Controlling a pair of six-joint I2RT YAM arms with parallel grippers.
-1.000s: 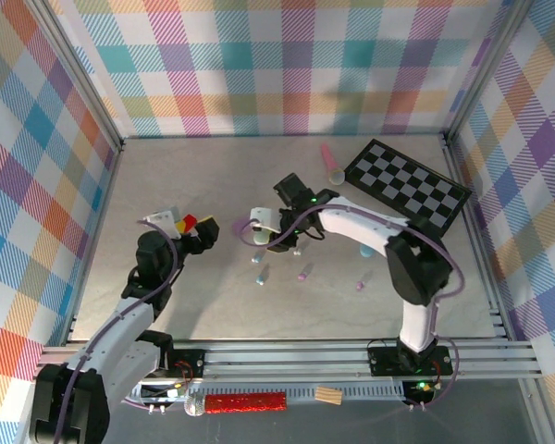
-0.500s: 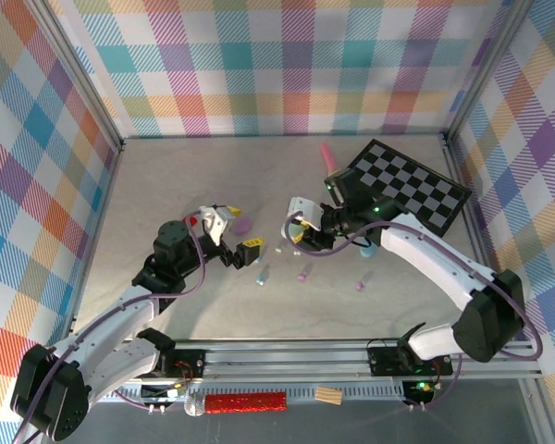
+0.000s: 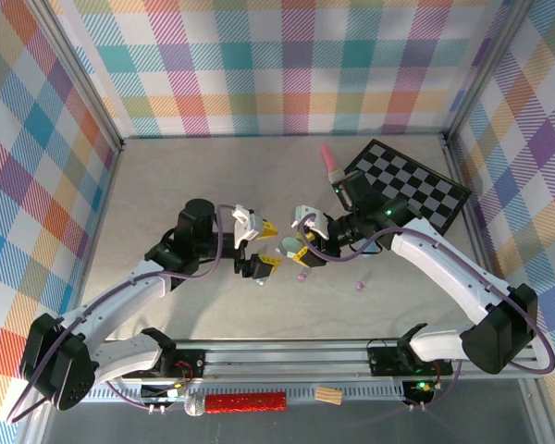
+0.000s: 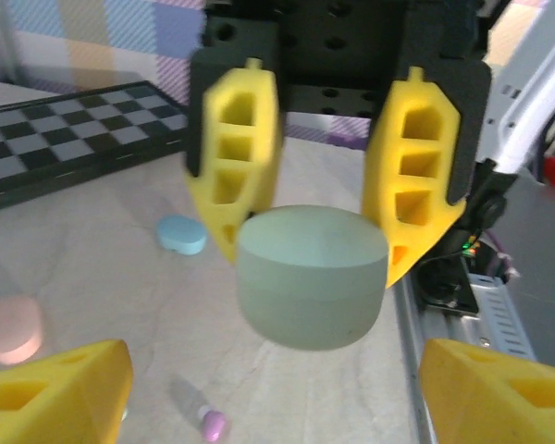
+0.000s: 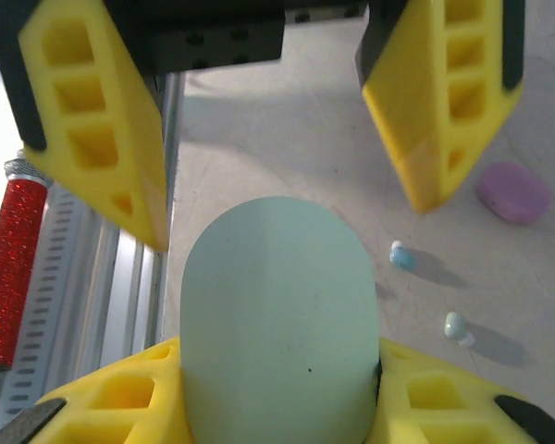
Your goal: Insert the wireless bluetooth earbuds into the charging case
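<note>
A mint oval charging case [image 5: 277, 314] is held off the table, and my right gripper [image 5: 277, 393] is shut on its sides. In the top view that right gripper [image 3: 299, 240] faces my left gripper [image 3: 269, 246] at mid-table. My left gripper [image 4: 273, 375] is open, one finger on each side of the case [image 4: 312, 273] without touching it. Loose earbuds lie on the table: a blue one [image 5: 402, 256], a mint one [image 5: 455, 326] and a purple one [image 4: 213, 425]. Two purple earbuds [image 3: 302, 276] [image 3: 359, 287] lie just in front of the grippers.
A purple case [image 5: 512, 191], a blue case [image 4: 181, 235] and a pink case [image 4: 11, 328] lie shut on the table. The checkerboard [image 3: 407, 185] and a pink toy microphone [image 3: 331, 165] sit at the back right. A red glitter microphone [image 3: 245, 402] lies on the front rail.
My left gripper has swung right to meet the right gripper, and its fingers have come closer together around the mint case. The right gripper has brought the case slightly nearer.
</note>
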